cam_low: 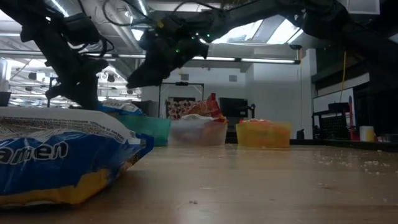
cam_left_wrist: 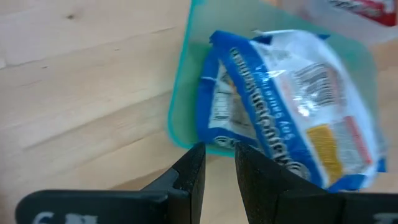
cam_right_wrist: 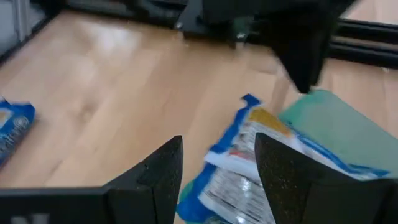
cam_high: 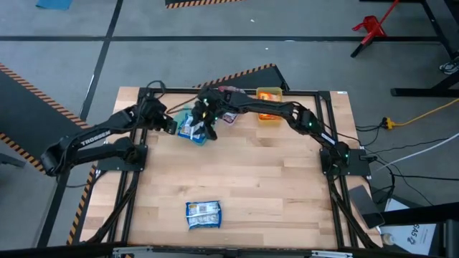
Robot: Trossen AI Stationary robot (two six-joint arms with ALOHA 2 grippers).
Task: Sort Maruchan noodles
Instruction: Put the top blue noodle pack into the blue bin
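Observation:
A blue Maruchan packet (cam_left_wrist: 286, 106) (cam_high: 192, 130) lies slanted across the green bin (cam_left_wrist: 179, 118), one end sticking out over the rim (cam_right_wrist: 249, 149). My right gripper (cam_right_wrist: 217, 168) (cam_high: 208, 109) hovers open above that packet, its fingers on either side and clear of it. My left gripper (cam_left_wrist: 219, 165) (cam_high: 172, 123) points down at a slant at the bin's left corner with only a narrow gap between the fingers and nothing in it. A second blue packet (cam_high: 204, 213) (cam_low: 56, 158) lies flat near the table's near edge. Red packets fill the clear bin (cam_high: 229, 97) (cam_low: 199, 132); orange ones fill the yellow bin (cam_high: 269, 100) (cam_low: 264, 133).
The three bins stand in a row along the far edge of the wooden table (cam_high: 272, 179). A black metal frame (cam_high: 323, 93) runs around the table. Both arms crowd the far-left area by the green bin; the middle and right of the table top are bare wood.

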